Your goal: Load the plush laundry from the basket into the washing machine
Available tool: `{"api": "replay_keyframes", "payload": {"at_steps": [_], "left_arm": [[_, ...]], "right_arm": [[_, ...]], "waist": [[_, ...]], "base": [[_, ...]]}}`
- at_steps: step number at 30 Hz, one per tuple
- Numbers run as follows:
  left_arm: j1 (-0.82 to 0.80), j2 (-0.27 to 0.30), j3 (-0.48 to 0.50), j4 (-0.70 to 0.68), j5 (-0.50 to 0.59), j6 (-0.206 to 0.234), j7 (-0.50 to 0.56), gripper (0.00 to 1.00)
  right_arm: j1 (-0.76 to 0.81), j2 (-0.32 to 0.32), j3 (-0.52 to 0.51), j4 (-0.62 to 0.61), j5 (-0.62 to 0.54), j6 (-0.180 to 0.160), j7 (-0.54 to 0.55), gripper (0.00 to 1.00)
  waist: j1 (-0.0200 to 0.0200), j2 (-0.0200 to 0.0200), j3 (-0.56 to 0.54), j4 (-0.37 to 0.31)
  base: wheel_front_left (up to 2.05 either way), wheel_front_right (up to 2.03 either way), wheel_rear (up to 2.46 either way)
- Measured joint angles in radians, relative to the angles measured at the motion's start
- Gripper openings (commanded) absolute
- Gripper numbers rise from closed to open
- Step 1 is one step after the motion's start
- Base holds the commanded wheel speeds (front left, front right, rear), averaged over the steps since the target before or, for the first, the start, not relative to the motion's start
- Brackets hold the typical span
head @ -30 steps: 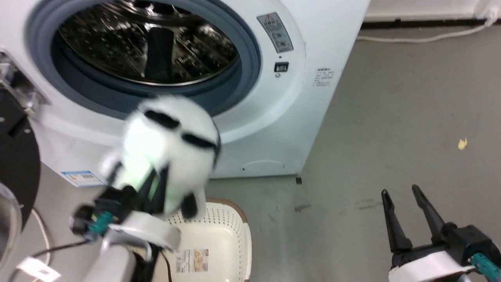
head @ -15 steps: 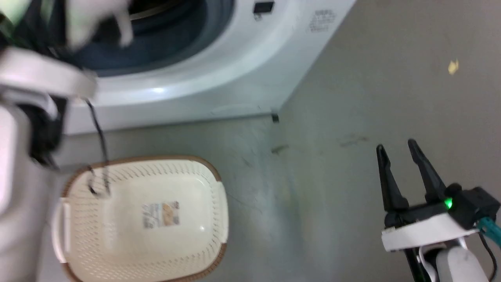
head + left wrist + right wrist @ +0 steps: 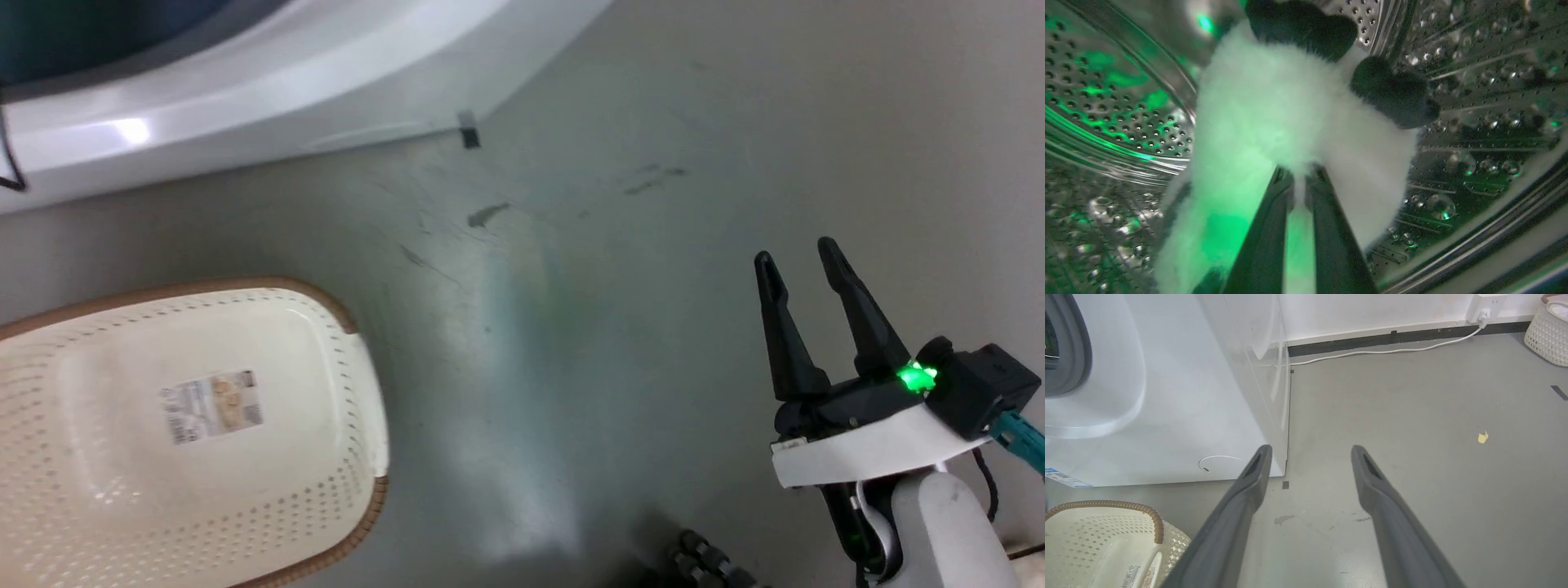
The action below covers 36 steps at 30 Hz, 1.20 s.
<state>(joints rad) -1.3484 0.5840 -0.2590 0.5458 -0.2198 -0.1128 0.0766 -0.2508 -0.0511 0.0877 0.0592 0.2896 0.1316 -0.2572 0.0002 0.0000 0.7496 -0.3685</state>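
Grey scuffed floor [image 3: 571,343] underfoot. Right gripper [image 3: 796,250] hangs low over it, fingers spread well apart, nothing between them. Basket [image 3: 363,425] sits on the floor to its left, sticker on the base in plain sight. Washing machine [image 3: 1188,396] stands beyond the basket, near but not touching. Inside its perforated steel drum [image 3: 1106,102], left gripper [image 3: 1299,173] is pinched almost closed on white fur of the plush laundry [image 3: 1274,114]; toy is within the drum, black patches at its far end.
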Motion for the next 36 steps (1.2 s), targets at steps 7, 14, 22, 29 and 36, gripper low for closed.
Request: {"api": "replay_keyframes", "payload": {"at_steps": [7, 14, 22, 29, 36], "left_arm": [[-0.061, 0.024, -0.072, 0.209, 0.014, -0.013, 0.037, 0.0], [-0.073, 0.015, -0.103, 0.31, -0.006, -0.013, -0.048, 0.21], [0.061, -0.083, -0.085, 0.409, -0.091, -0.013, -0.25, 1.0], [0.311, -0.194, -0.043, 0.382, -0.165, -0.01, -0.331, 1.0], [0.721, -0.279, 0.108, 0.017, -0.197, 0.057, -0.333, 1.0]], "right_arm": [[-0.007, 0.0, 0.003, 0.001, 0.011, 0.0, 0.0, 1.0], [-0.016, 0.0, -0.016, 0.002, -0.003, 0.0, 0.0, 1.0], [-0.006, 0.0, -0.059, 0.009, -0.078, 0.0, 0.0, 1.0], [0.056, 0.0, -0.096, 0.01, -0.159, 0.0, 0.0, 1.0], [0.123, 0.0, -0.101, 0.018, -0.202, 0.0, 0.0, 1.0]], "waist": [[-0.0001, 0.0, 0.039, -0.035], [-0.0001, 0.0, 0.017, -0.011], [-0.0002, 0.0, -0.099, 0.032], [-0.0005, 0.0, -0.274, 0.09], [-0.0006, 0.0, -0.461, 0.162]], "base": [[0.0, 0.0, 0.0], [0.0, 0.0, 0.0], [0.0, 0.0, 0.0], [0.0, 0.0, 0.0], [0.0, 0.0, 0.0]]}}
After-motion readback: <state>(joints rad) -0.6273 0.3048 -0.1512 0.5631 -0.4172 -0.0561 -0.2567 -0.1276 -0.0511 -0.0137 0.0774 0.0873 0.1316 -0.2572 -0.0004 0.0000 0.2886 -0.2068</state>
